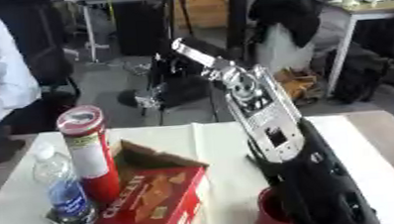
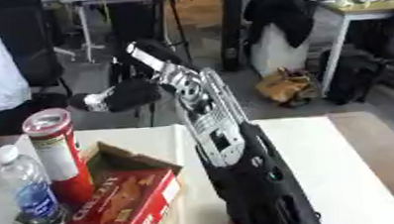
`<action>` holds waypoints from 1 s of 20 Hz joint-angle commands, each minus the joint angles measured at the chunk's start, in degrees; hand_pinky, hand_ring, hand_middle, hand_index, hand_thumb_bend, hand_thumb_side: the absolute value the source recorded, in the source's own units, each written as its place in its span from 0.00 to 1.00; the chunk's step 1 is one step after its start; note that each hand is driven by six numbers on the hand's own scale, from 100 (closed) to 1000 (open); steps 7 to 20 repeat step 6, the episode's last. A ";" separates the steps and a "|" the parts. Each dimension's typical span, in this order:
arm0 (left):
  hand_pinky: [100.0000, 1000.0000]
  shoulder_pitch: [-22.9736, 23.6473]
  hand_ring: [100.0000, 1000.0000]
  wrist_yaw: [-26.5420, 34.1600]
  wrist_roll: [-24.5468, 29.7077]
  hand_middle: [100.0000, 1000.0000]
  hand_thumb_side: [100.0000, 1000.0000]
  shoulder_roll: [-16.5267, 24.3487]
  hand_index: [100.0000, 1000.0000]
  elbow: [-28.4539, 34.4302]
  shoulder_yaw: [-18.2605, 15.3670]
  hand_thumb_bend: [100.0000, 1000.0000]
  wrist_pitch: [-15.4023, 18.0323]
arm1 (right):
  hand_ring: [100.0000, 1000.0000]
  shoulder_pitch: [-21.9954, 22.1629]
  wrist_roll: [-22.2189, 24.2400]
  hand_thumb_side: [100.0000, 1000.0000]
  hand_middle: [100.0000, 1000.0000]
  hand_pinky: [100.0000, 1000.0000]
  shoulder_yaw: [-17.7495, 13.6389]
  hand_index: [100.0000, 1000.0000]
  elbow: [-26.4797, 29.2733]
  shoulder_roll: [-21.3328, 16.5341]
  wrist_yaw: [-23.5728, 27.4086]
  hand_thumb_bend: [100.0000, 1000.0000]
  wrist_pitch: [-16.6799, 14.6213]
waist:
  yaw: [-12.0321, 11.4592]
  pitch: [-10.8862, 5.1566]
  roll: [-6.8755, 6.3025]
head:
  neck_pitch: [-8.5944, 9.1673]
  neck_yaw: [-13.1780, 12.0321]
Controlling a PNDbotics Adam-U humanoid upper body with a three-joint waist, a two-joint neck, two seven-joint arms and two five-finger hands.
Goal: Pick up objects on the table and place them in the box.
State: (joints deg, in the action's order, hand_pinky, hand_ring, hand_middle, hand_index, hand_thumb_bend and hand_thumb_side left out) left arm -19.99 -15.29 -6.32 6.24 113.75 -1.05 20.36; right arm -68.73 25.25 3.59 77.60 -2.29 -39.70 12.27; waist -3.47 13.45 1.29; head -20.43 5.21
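The tabletop point(image 1: 220, 147), covered in pale white, fills the lower half of the frame. One robot arm point(image 1: 276, 138), silver above and black below, rises from the lower right corner and slants toward the upper middle of the frame. At its far end the right hand point(image 1: 187, 49) shows only as a blurred pale tip against the dark background past the tabletop's far edge, and whether its fingers are straight or curled cannot be told. The left hand shows in neither view.

In the lower left of the frame sits one cardboard box point(image 1: 143, 155) with its brown flaps open. Three things stand in it, crowded against one another. One red biscuit carton point(image 1: 151, 204) with white lettering and a biscuit picture leans at the front of the box. One tall red chip can point(image 1: 90, 151) with a pale label band and a clear lid stands upright behind it, reaching above the box. One clear water bottle point(image 2: 28, 193) with a white cap and a blue label stands just left of the can, touching it.

One red cup-like thing point(image 1: 268, 213) shows at the bottom edge just beside the black part of the arm, half hidden by it.
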 commanded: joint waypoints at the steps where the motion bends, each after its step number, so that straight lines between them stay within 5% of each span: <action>1: 0.90 -0.67 0.71 0.14 0.29 0.75 0.99 0.38 0.70 0.85 0.06 0.00 -0.01 | 0.19 -2.16 -4.48 0.58 0.25 0.13 -1.46 0.40 2.71 -1.93 1.35 0.52 0.06 | 0.30 -1.20 -0.29 | -0.07 -0.22; 2: 0.89 -0.63 0.71 0.11 0.30 0.75 0.99 0.44 0.70 0.85 0.01 0.00 -0.02 | 0.30 -2.47 -6.77 0.81 0.33 0.25 -1.93 0.49 3.91 -2.56 1.90 0.38 -0.12 | 0.51 -1.25 -0.34 | -0.13 -0.34; 5: 0.89 -0.63 0.71 0.03 0.23 0.75 0.99 0.58 0.70 0.85 -0.10 0.00 -0.05 | 0.33 -2.64 -12.08 0.88 0.36 0.29 -2.24 0.52 6.33 -3.99 3.67 0.31 -0.37 | 0.84 -1.27 -0.38 | -0.18 -0.50; 6: 0.90 -0.60 0.71 -0.01 0.20 0.76 0.99 0.62 0.70 0.85 -0.14 0.00 -0.07 | 0.46 -2.87 -13.68 1.00 0.50 0.44 -2.49 0.64 7.39 -4.76 4.24 0.19 -0.59 | 1.13 -1.31 -0.46 | -0.23 -0.63; 20: 0.90 -0.60 0.71 -0.01 0.20 0.76 0.99 0.62 0.70 0.85 -0.14 0.00 -0.07 | 0.46 -2.87 -13.68 1.00 0.50 0.44 -2.49 0.64 7.39 -4.76 4.24 0.19 -0.59 | 1.13 -1.31 -0.46 | -0.23 -0.63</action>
